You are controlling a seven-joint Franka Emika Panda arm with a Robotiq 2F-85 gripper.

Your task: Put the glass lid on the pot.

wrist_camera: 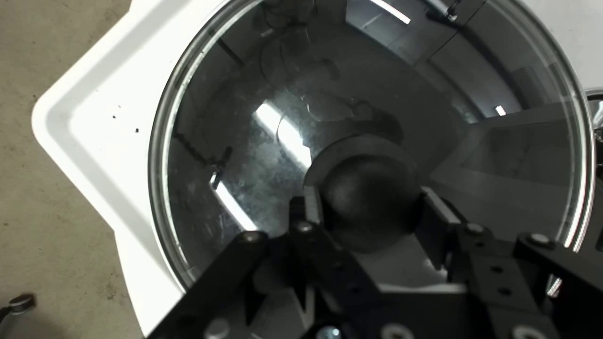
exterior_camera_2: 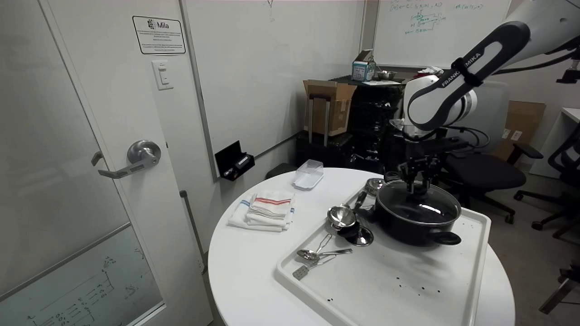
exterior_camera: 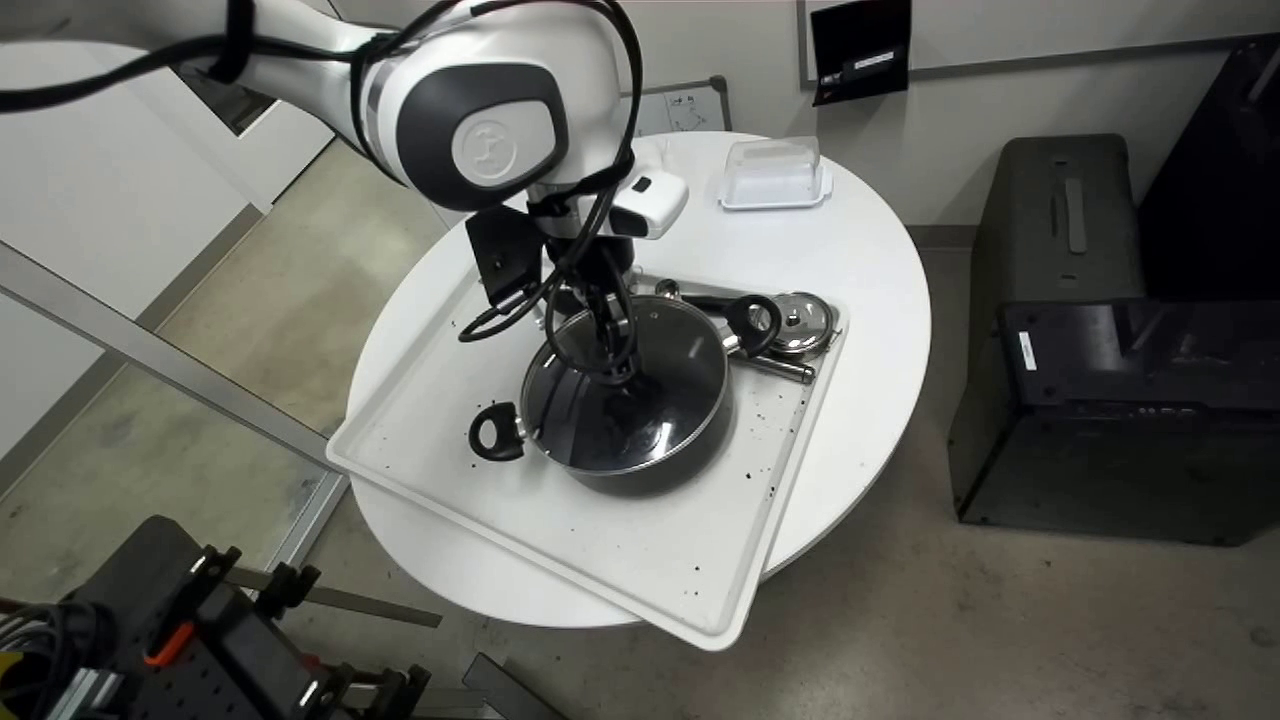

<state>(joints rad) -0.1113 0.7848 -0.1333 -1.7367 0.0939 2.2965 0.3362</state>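
Where it shines, the lid seems smudged.

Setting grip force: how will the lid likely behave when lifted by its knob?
Probably stiff but breakable: the lid looks like clear glass in a metal rim. It may tilt, as the gripper has only the narrow central knob between its fingers. That knob's rounded shape could slip under a light grip.
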